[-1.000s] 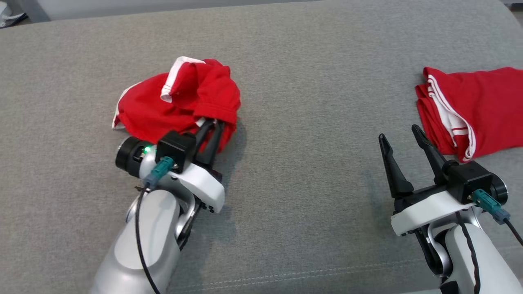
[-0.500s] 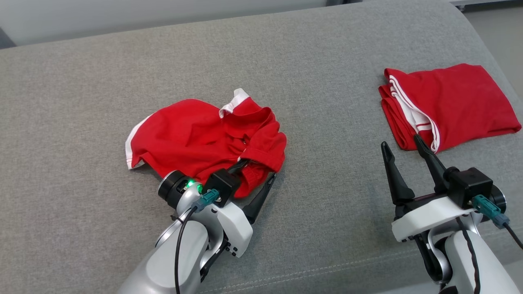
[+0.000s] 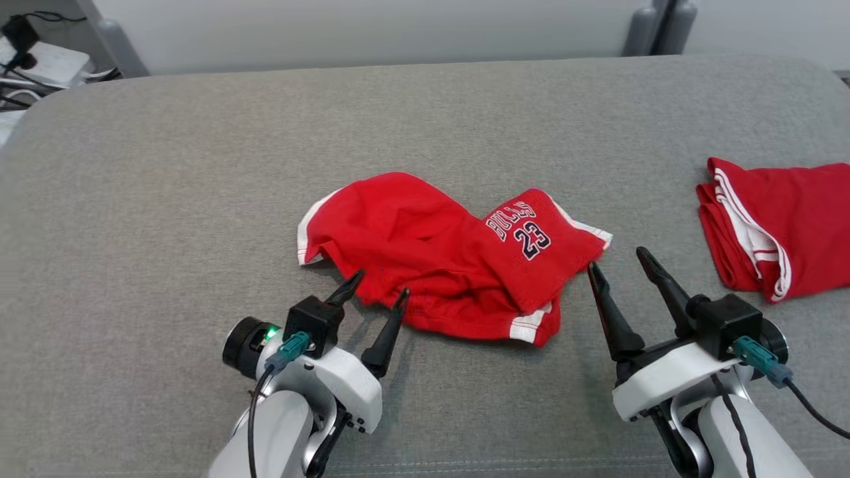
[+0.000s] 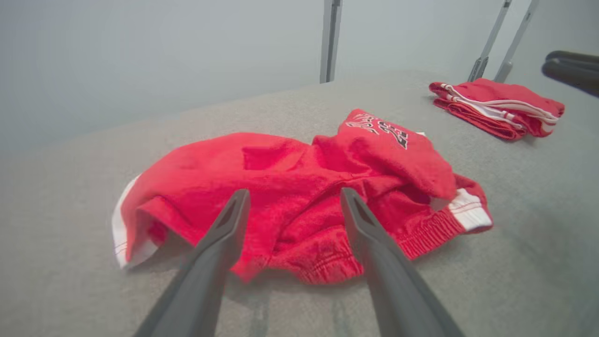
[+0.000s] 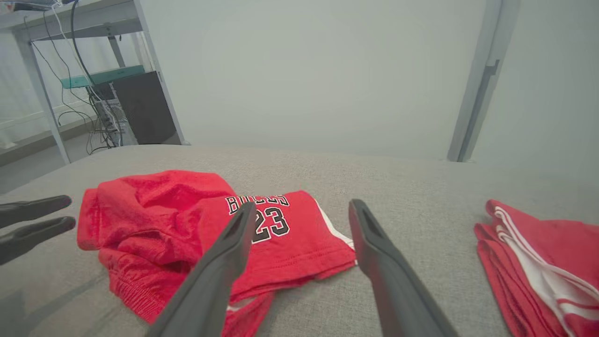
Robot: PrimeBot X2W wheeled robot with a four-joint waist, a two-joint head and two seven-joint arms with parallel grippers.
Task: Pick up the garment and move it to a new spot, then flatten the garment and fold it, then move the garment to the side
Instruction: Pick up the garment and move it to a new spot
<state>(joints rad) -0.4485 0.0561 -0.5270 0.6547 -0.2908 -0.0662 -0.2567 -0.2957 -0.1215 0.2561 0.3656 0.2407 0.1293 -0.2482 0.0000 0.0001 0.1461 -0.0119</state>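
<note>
Two red garments are lying on the grey padded surface. The crumpled garment, red shorts with white trim and a "BULLS 23" print, is resting near the centre, toward the near edge. The folded garment is sitting well apart at the right edge. The left gripper is hovering open at the shorts' near left hem, jaws spread; whether it is touching the cloth cannot be determined. The right gripper is standing open just beside the printed right corner, between the two garments. A metal rack carrying cables is standing beyond the far left end.
</note>
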